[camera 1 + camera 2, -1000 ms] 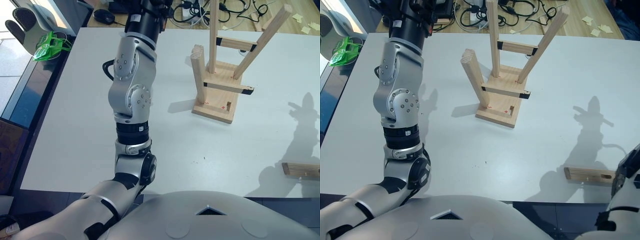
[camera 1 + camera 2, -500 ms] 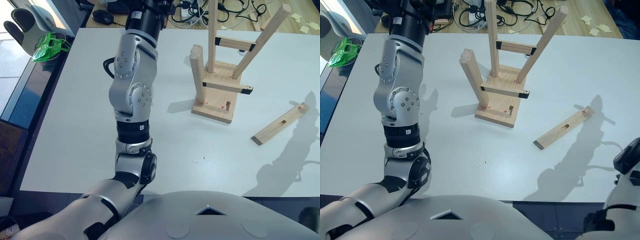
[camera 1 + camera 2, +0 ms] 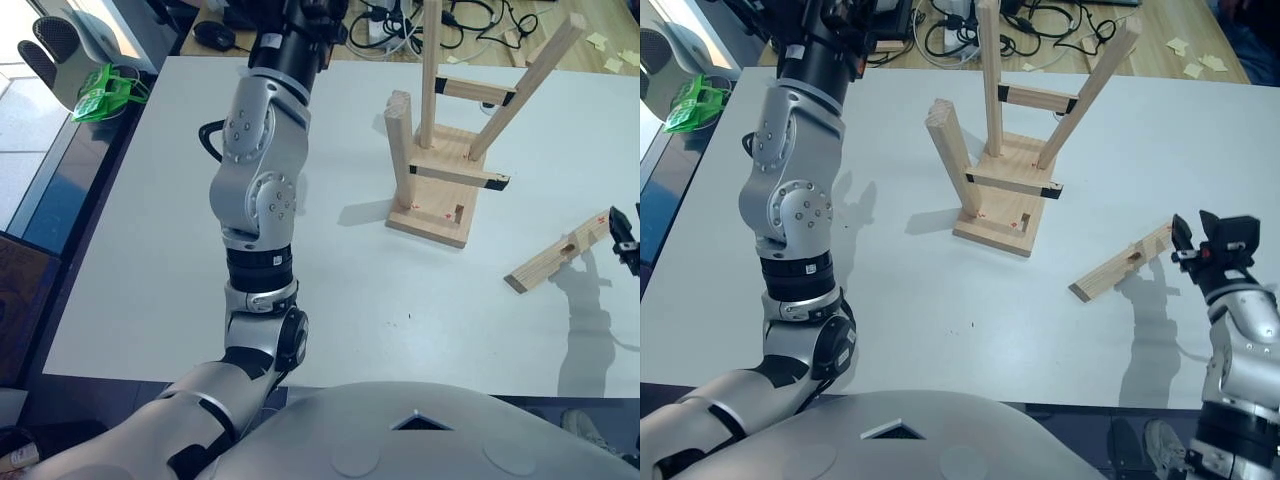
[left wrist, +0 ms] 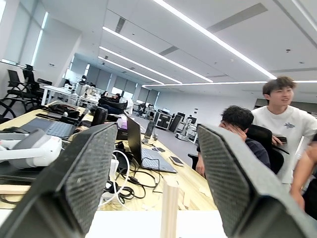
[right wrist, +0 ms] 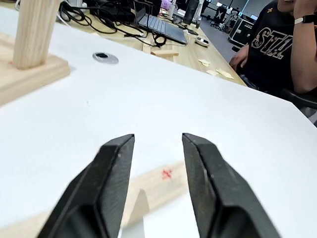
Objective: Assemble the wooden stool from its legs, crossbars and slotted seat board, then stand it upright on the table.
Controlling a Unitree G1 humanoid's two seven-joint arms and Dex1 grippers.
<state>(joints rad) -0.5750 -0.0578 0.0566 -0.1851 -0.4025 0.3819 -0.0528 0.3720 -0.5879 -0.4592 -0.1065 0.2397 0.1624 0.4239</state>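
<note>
The slotted seat board point(image 3: 432, 214) lies flat at the table's back right. Three legs point(image 3: 400, 150) stand up from it, two joined by a crossbar, the third holding a second crossbar whose other end is free. A loose leg point(image 3: 1124, 262) lies diagonally on the table to the board's right. My right gripper point(image 3: 1205, 240) hovers open just over that leg's far end. In the right wrist view the leg point(image 5: 159, 184) with a red mark shows below the spread fingers point(image 5: 115, 183). My left arm is raised at the back left. Its gripper point(image 4: 156, 134) is open, holds nothing, and faces the room beyond the table.
The white table point(image 3: 150, 200) has free room at left and front. A green object point(image 3: 102, 90) and a white device point(image 3: 62, 40) lie off its back left corner. Cables and a mouse point(image 3: 212, 36) lie behind the far edge.
The loose leg went from the front right edge to a diagonal spot right of the seat board. My right gripper has come down into view at its far end.
</note>
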